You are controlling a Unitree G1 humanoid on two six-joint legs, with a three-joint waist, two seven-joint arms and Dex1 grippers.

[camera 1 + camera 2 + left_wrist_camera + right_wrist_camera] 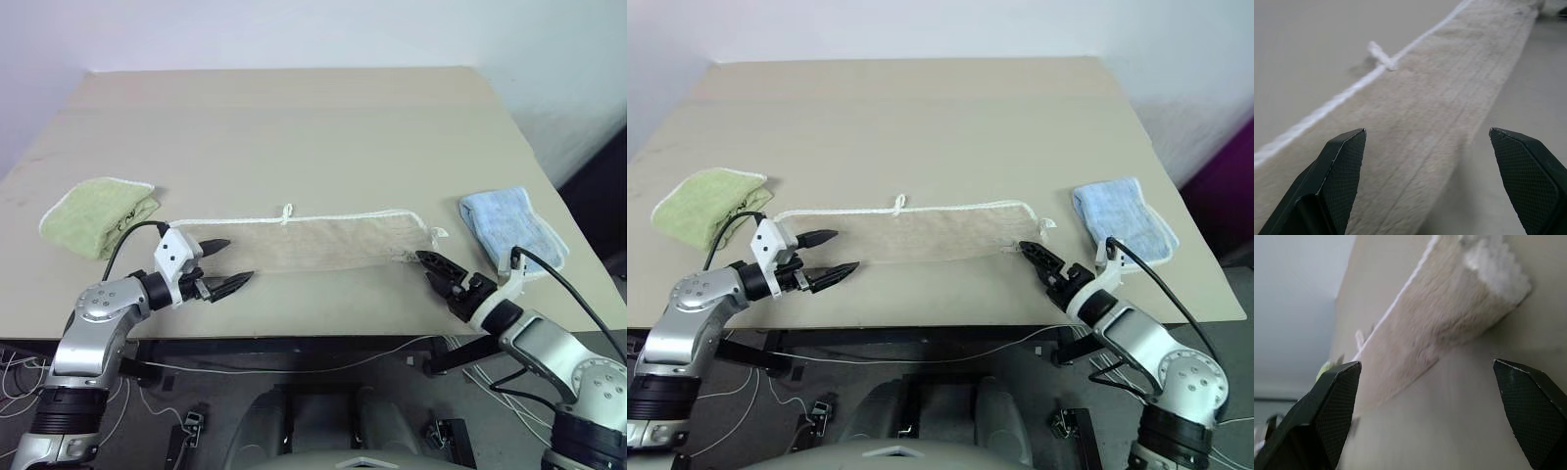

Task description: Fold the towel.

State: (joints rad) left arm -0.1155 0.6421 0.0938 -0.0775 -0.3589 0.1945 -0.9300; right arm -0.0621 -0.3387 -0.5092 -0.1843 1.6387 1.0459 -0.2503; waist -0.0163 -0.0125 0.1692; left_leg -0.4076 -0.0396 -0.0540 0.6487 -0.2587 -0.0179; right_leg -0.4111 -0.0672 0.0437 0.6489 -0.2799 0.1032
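The towel [304,243] lies flat on the table as a long beige strip running left to right. White cord runs along its far edge, with a small loop [286,211] at the middle. My left gripper [238,260] hovers open at the towel's left end, pointing along the strip; in the left wrist view the cloth [1440,112] stretches away between its fingers. Just off the towel's near right corner, my right gripper [428,266] stands open. In the right wrist view that frayed corner [1493,269] lies ahead of the spread fingers. Neither gripper holds anything.
A folded light-green towel [98,215] sits at the left side of the table [294,117], and a folded light-blue towel [511,227] lies at the right. The table's front edge runs just below both grippers. Cables hang underneath it.
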